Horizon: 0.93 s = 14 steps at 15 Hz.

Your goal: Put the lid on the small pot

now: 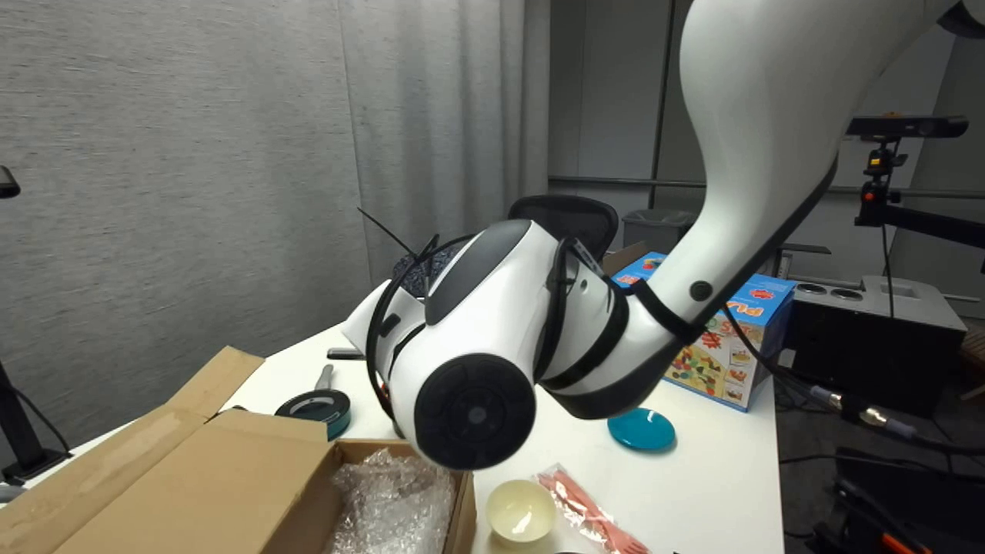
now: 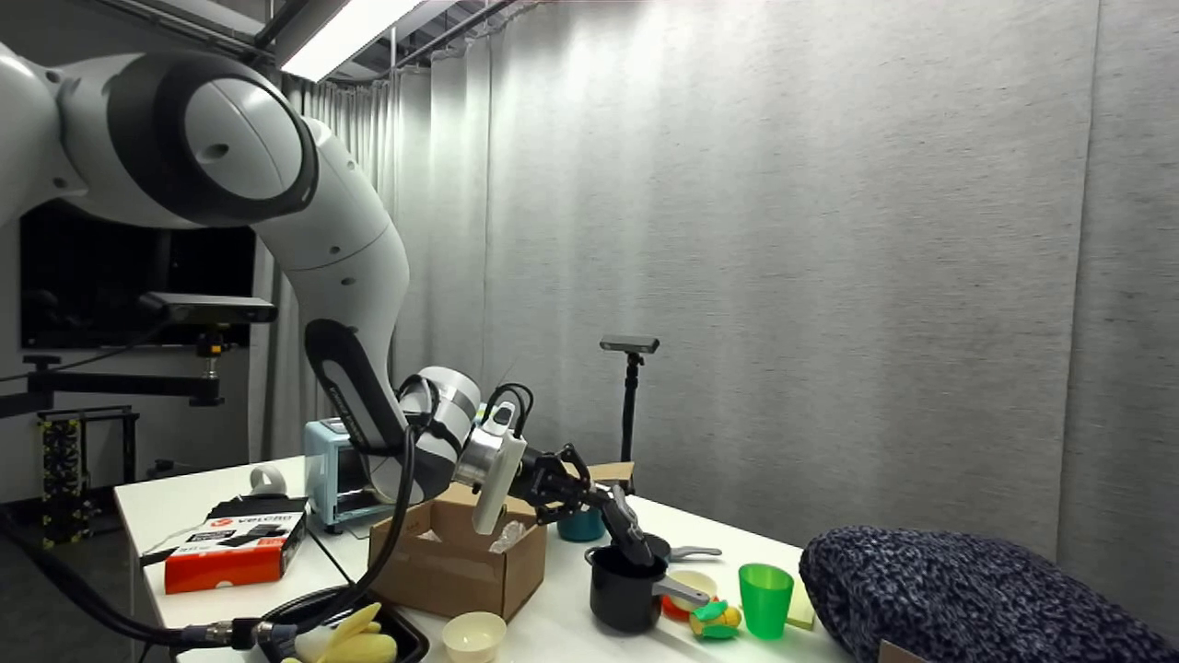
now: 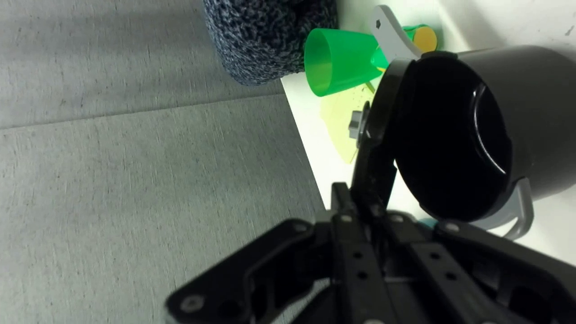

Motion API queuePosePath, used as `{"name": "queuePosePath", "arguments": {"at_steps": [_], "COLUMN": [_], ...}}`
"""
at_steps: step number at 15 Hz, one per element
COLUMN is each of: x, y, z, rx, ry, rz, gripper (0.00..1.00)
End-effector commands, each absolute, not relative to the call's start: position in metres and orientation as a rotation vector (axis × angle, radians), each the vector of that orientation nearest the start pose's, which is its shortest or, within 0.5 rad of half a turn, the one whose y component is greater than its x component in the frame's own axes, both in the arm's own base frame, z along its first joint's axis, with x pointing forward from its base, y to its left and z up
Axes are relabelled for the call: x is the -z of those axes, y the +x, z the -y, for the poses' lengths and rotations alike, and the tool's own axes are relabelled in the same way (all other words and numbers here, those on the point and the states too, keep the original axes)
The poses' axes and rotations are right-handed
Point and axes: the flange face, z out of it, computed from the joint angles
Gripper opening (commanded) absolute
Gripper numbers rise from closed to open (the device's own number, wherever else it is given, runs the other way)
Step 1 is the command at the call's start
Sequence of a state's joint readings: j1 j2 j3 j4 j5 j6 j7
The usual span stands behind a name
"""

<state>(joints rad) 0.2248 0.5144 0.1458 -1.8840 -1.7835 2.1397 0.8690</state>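
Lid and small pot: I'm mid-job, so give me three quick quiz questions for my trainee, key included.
1. Either-or: in the wrist view, does the claw grip the lid by its edge or its knob?
2. True or false: the lid is steeply tilted at the mouth of the small pot.
3. Pick one: what colour is the cup beside the dark speckled fabric? A red; B green; C blue.
Key: 1 edge; 2 true; 3 B.

Open air lies above the hand (image 3: pixel 369 206), but the tilted lid (image 2: pixel 627 536) in its grip and the small pot (image 2: pixel 621 594) block the way beyond and below, with the cardboard box (image 2: pixel 442 573) back toward the arm (image 2: pixel 364 272) and the green cup (image 2: pixel 764 603) farther out.
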Motion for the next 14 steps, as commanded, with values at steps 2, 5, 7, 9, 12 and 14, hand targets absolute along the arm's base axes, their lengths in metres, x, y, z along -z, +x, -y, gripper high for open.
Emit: {"name": "queuePosePath", "arguments": {"at_steps": [2,5,7,9,12,14], "x": [-0.262,-0.267,-0.266,-0.263,-0.261,-0.256], "y": [0.608,0.613,0.614,0.612,0.609,0.604], "z": [-0.181,-0.189,-0.191,-0.188,-0.182,-0.177], "rx": [-0.715,-0.791,-0.810,-0.799,-0.789,-0.774], "ry": [1.766,1.703,1.656,1.601,1.562,1.605], "rz": [-0.756,-0.758,-0.785,-0.827,-0.833,-0.808], "gripper": [0.02,0.02,0.02,0.02,0.02,0.02]}}
